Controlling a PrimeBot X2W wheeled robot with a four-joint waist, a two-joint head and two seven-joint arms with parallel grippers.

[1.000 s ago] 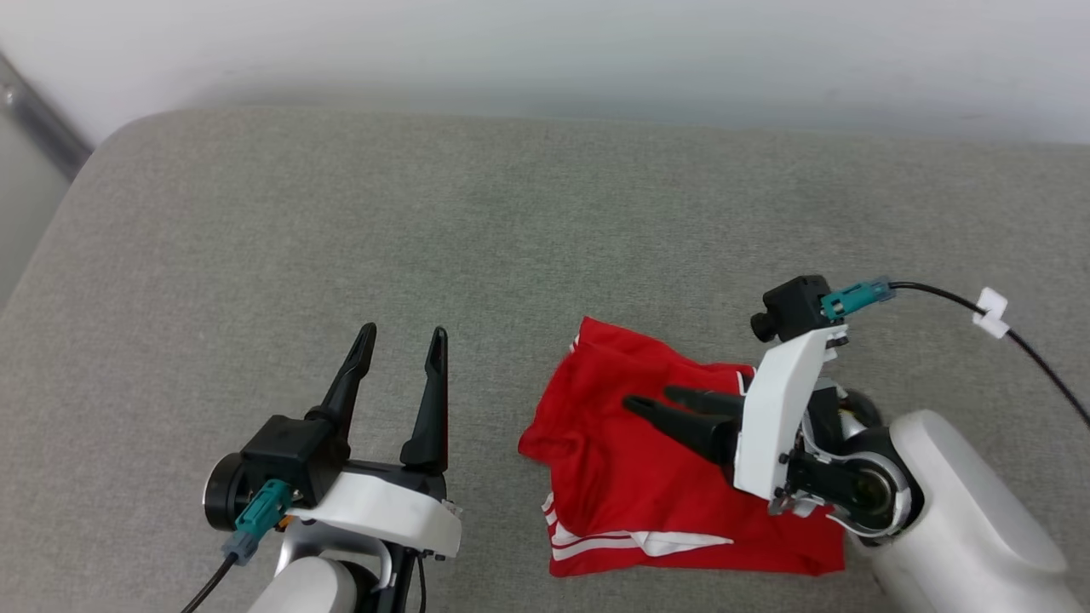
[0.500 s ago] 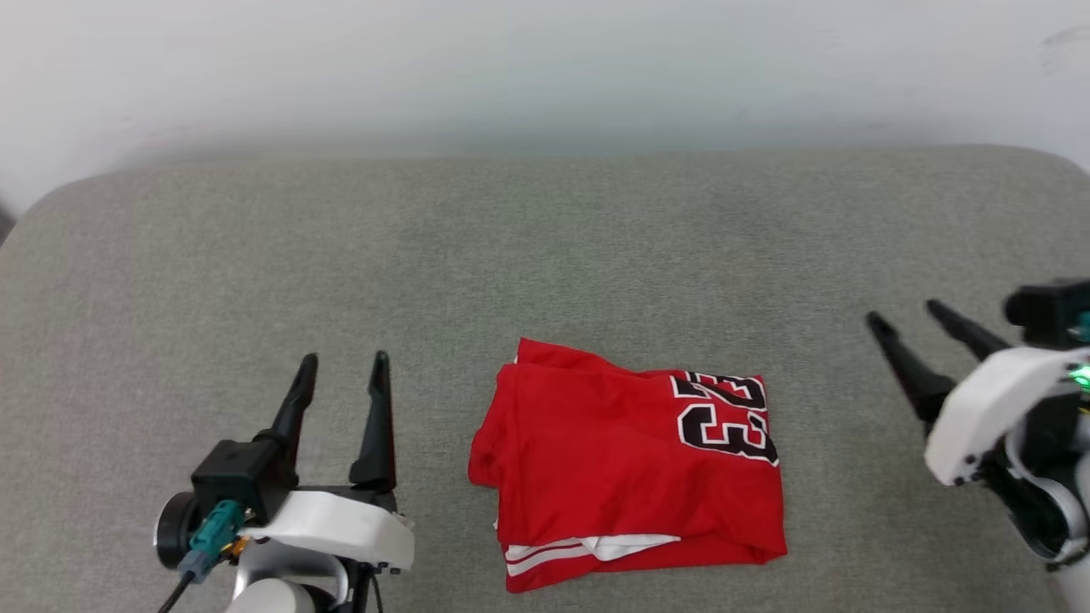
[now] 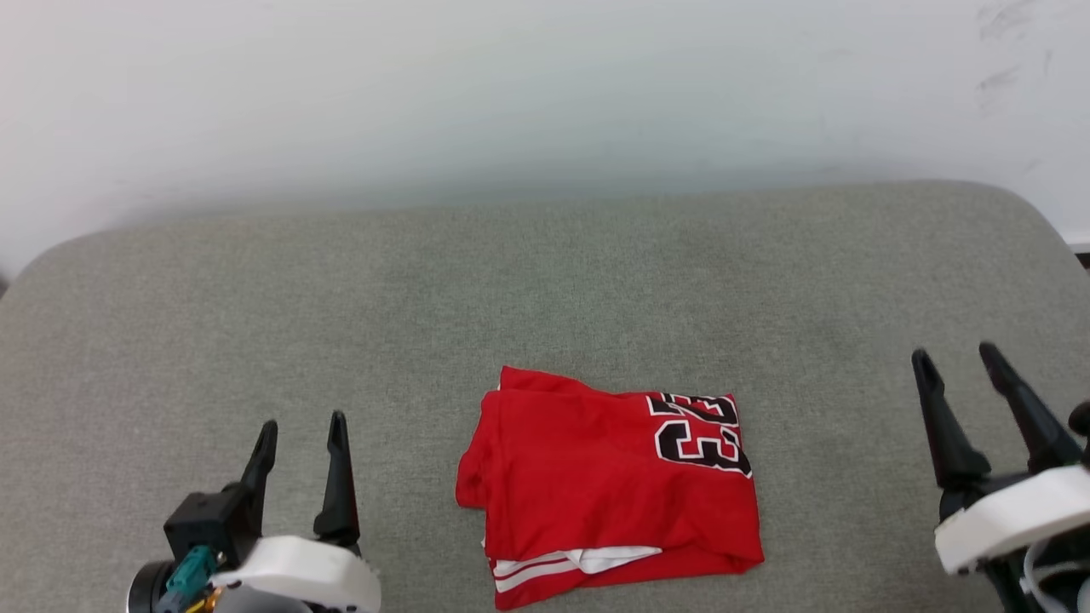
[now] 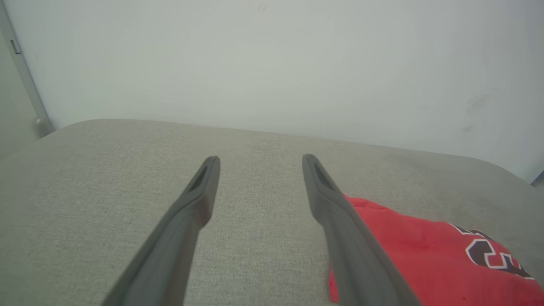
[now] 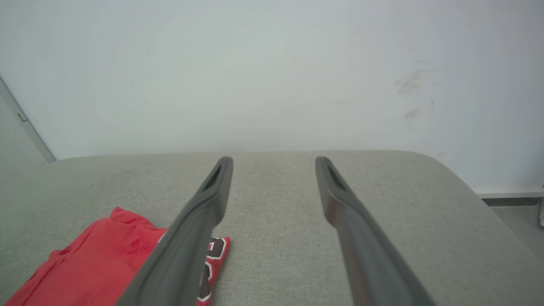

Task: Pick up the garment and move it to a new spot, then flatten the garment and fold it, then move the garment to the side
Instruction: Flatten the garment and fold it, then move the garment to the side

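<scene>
In the head view you see the garment (image 3: 596,494) folded into a compact red rectangle on the grey cushion (image 3: 545,281). It lies toward the near side, roughly midway between the two arms. Its black-and-white block digits (image 3: 700,432) face up at the far right corner. A white strip with red-and-white stripe trim (image 3: 562,564) peeks out along the near edge. Your left gripper (image 3: 301,423) sits at the lower left, fingers spread and empty, well apart from the cloth. Your right gripper (image 3: 954,353) sits at the lower right, equally spread with nothing between its fingers, also well apart from the garment. A pale wall (image 3: 511,102) rises behind the cushion.

In the left wrist view, your left gripper (image 4: 260,158) holds its two dark fingers wide over bare grey fabric. The garment (image 4: 425,263) fills the lower right corner, partly hidden behind the right-hand finger.

In the right wrist view, your right gripper (image 5: 274,159) gapes over bare cushion too. The garment (image 5: 93,255) lies at the lower left, its lettered corner showing beside the left-hand finger.
</scene>
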